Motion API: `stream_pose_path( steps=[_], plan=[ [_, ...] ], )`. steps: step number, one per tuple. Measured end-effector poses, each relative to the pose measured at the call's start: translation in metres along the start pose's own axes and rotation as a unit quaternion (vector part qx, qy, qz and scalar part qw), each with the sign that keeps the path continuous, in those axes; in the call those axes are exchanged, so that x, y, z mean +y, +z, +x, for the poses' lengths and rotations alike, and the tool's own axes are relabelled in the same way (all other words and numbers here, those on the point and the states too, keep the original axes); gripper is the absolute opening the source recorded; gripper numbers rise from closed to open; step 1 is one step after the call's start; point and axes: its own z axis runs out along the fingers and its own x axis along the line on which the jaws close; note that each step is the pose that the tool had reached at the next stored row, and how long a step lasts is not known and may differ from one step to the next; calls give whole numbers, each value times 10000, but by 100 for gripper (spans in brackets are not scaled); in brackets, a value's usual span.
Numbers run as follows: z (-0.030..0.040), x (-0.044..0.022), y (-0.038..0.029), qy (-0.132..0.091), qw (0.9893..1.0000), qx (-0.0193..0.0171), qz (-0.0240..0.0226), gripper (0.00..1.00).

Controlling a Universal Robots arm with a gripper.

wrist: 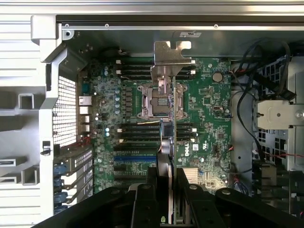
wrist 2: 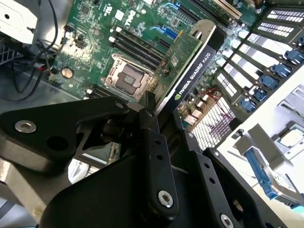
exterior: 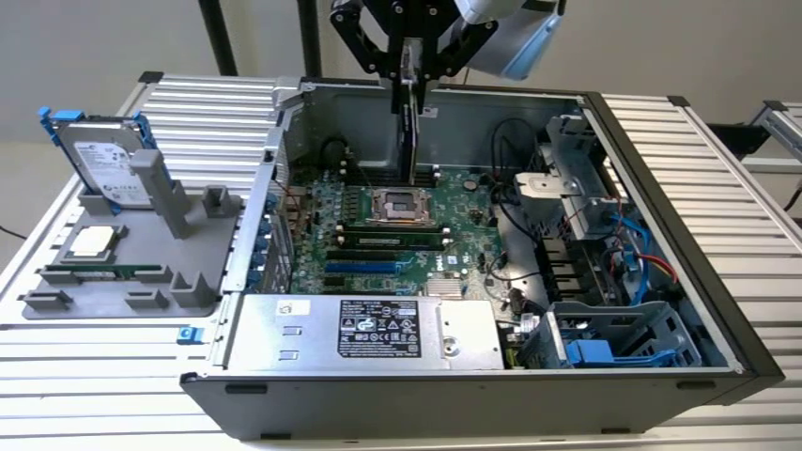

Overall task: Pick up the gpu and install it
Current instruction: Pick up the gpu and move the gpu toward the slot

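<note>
as the arm reaches down into the open computer case (exterior: 501, 404), the gripper (exterior: 411, 85) is clenched on the gpu (exterior: 408, 141), pinching one end of the card so that it hangs upright and edge-on in the exterior view. the card's lower end sits above the far part of the motherboard (exterior: 376, 235), just behind the cpu socket (exterior: 398, 204), and it is not seated in any slot. in the second wrist view the gripper (wrist 2: 159, 111) holds the gpu (wrist 2: 190, 61) with the green circuit board on one face, the black shroud on the other and the silver bracket at the far end. in the first wrist view the gpu (wrist: 168, 61) shows edge-on between the gripper (wrist: 166, 190) fingers, its silver bracket over the top of the socket area. the blue expansion slots (exterior: 363, 268) lie nearer the power supply (exterior: 376, 334), apart from the card. on the tabletop (exterior: 75, 376) to the exterior view's left, a grey fixture (exterior: 75, 305) carries an upright hard drive (exterior: 107, 160) in a blue frame and a processor (exterior: 90, 242) lying flat.
</note>
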Motion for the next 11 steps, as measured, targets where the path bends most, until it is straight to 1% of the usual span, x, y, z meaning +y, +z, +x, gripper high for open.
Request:
stream_pose_path(
  steps=[11],
  plan=[
    [0, 1, -4, -12, 10000, 1, 0, 0]
  ],
)
